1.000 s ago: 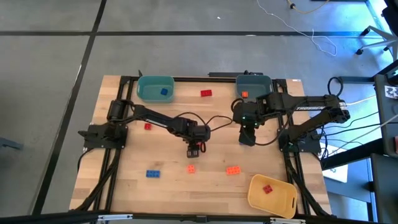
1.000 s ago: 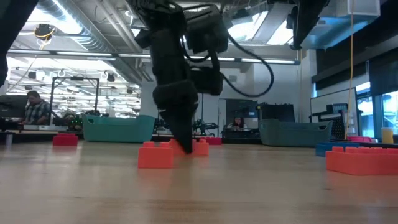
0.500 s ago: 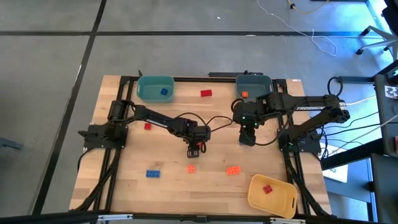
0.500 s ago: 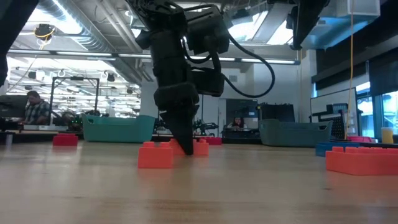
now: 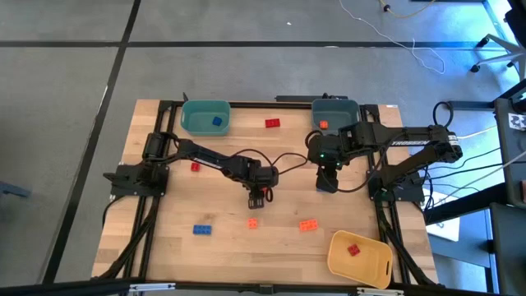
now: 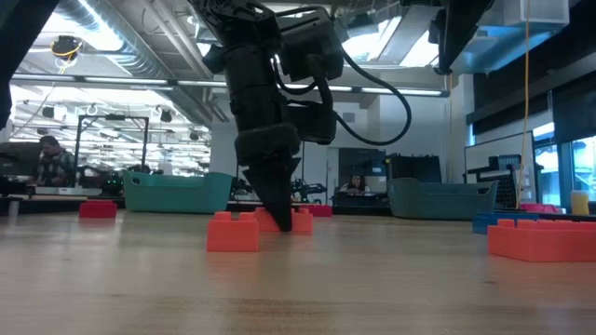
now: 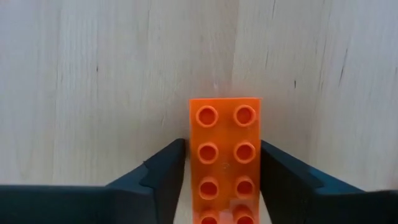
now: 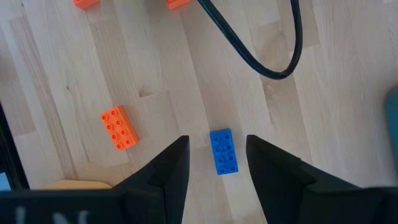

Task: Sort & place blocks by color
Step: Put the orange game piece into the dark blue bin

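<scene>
1. Left gripper [image 5: 259, 197] is down at mid-table, its dark fingers [image 7: 163, 171] spread either side of an oblong orange brick [image 7: 224, 158], eight round studs up, lying flat on pale wood-grain table [image 5: 222, 247].
2. A narrow gap shows on each side; not clamped.
3. Right gripper [image 8: 214, 163] hovers with fingers apart above a glossy oblong blue brick [image 8: 223, 151].
4. Another orange brick [image 8: 119, 127] lies nearby.

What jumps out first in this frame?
The left claw, low at the table's middle, has an orange oblong block between its open fingers, not yet clamped. The right claw hangs open above a blue block. A red block already lies in the yellow bin at the near right corner.
</scene>
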`<state>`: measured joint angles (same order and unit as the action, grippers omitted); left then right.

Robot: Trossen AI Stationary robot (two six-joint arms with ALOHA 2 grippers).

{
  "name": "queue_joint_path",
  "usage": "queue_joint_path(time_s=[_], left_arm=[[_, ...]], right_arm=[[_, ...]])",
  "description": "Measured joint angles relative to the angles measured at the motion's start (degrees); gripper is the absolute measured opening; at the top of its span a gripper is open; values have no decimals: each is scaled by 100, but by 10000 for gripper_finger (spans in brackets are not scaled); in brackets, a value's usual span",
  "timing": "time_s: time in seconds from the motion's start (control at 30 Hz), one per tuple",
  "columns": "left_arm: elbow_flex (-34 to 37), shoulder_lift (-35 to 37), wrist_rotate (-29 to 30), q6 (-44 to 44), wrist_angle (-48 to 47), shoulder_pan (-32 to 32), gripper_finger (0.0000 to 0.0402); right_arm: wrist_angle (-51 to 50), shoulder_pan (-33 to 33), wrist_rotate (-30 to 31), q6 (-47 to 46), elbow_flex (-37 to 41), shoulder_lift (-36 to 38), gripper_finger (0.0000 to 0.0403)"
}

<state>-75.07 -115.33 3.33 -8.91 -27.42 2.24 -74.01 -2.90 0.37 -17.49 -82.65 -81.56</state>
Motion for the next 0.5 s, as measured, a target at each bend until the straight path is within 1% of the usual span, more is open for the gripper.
queue_joint_path(time_s=[0.1,0.13,0.37,0.5], left_arm=[[0,0,-50,-2,-5,-2,133],[-1,0,-59,-5,-10,-2,129],[-16,0,-99,-162,7,-17,130],[-242,-40,-275,-159,-179,-105,130]], right_arm=[[1,0,-1,-22,0,0,159],[1,0,-1,-25,0,0,159],[1,0,-1,12,0,0,159],[1,-2,-1,237,0,0,159]])
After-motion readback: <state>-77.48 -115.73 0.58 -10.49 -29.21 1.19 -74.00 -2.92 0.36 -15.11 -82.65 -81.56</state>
